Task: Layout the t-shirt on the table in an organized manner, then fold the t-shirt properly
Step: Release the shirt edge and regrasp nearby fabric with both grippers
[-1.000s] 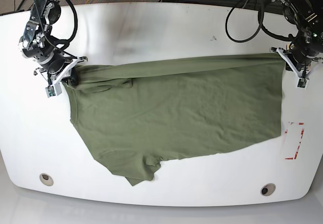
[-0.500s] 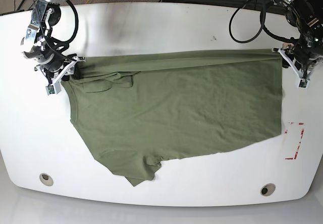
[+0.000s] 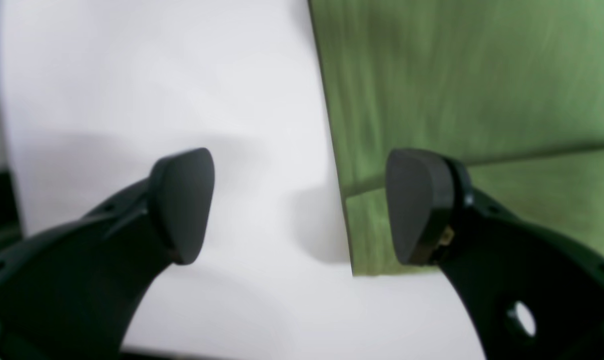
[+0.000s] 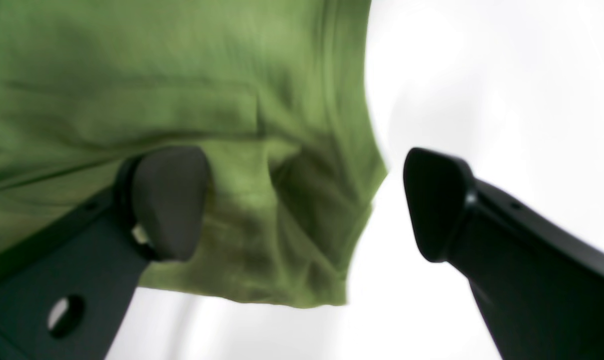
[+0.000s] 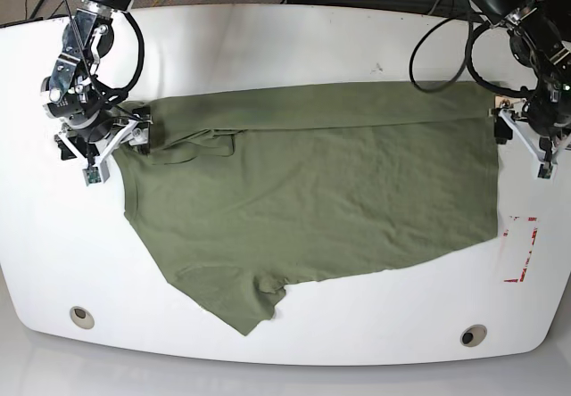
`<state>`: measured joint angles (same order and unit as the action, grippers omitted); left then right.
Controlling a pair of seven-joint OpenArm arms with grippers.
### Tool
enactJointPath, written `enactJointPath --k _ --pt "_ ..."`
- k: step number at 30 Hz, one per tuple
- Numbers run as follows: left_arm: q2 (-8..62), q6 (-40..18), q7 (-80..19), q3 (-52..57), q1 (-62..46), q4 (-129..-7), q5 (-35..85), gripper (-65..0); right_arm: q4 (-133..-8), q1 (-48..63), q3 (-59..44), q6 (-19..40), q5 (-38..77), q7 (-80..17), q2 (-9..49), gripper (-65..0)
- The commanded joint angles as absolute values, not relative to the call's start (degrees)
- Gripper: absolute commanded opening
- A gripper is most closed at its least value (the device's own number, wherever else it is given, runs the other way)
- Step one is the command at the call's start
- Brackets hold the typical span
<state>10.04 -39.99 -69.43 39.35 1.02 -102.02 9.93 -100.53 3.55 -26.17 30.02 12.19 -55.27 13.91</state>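
Observation:
The olive-green t-shirt (image 5: 312, 200) lies spread across the white table (image 5: 294, 48). Its straight edge is at the right, and a sleeve (image 5: 254, 307) points toward the front edge. My left gripper (image 5: 533, 146) is open at the shirt's far right corner. In the left wrist view the gripper (image 3: 299, 207) straddles the shirt's edge (image 3: 457, 75) without holding it. My right gripper (image 5: 105, 151) is open at the bunched left corner. In the right wrist view the gripper (image 4: 302, 205) has the wrinkled corner (image 4: 281, 200) lying loose between its fingers.
A red tape mark (image 5: 522, 249) sits right of the shirt near the table's edge. Two grommet holes (image 5: 81, 317) (image 5: 474, 334) are near the front edge. Black cables (image 5: 437, 39) hang over the back right. The table's side edges are close to both grippers.
Both grippers have let go of the shirt's far corners and drawn slightly toward the front. The shirt's folded far edge has shifted a little toward the back.

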Motion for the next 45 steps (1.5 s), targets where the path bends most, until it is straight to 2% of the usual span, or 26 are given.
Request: enactJointPath --k 1,18,26,34,45 --pt "12.09 -40.00 -69.23 39.52 3.03 -103.16 10.07 -14.4 -104.75 2.77 -26.51 29.76 12.18 -55.52 15.08 -6.0" --pt "14.64 -40.00 -69.14 39.96 6.81 -106.42 10.24 -14.4 -108.26 2.77 -26.86 29.93 12.26 -58.24 15.08 -6.0" --pt "10.95 -40.00 -66.33 39.60 3.47 -106.24 10.07 -14.6 -107.30 2.86 -27.30 33.10 11.74 -58.15 12.97 -6.0" --pt "8.66 -40.00 -57.19 38.02 -2.42 -106.15 9.89 -14.6 -102.55 2.59 -29.58 33.89 11.82 -57.71 10.42 -6.0" --pt "8.92 -40.00 -56.13 37.32 -4.88 -106.07 9.89 -14.6 -93.32 2.95 -29.76 33.89 12.26 -52.35 10.15 -6.0"
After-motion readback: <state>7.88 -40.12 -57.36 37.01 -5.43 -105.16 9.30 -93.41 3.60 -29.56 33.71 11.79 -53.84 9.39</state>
